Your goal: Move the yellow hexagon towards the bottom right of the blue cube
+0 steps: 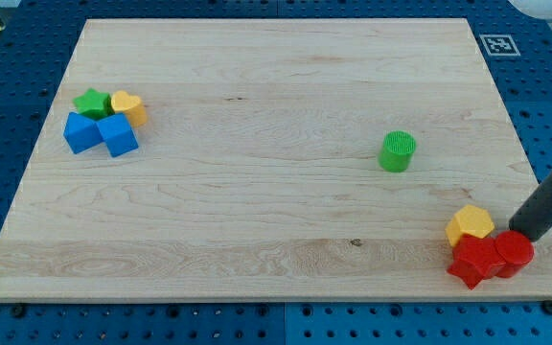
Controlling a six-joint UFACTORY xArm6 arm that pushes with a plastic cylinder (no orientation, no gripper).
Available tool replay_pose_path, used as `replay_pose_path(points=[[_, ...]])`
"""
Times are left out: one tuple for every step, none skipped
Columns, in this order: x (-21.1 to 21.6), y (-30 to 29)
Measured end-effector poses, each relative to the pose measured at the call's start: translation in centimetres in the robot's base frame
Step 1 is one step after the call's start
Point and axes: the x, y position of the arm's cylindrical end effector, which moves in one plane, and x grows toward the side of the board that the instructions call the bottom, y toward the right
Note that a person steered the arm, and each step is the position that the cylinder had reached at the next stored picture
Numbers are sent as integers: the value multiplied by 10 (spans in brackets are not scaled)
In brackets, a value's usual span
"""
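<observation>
The yellow hexagon [470, 224] sits near the board's bottom right corner, touching a red star-shaped block [474, 262] and next to a red cylinder [514, 254]. My tip [519, 233] is just right of the yellow hexagon, just beyond the red cylinder. The blue cube [118, 135] is far off at the view's left, beside a second blue block [82, 131], a green star-shaped block [93, 103] and a yellow heart-shaped block [128, 106].
A green cylinder [398, 151] stands alone right of the board's middle. The wooden board [257, 192] lies on a blue perforated table. A white marker tag [499, 44] is beyond the board's top right corner.
</observation>
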Motion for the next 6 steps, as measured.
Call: replay_pose_path(points=[[3,-5],[11,-14],[15,-15],[15,-23],[-1,-55],[-41,-92]])
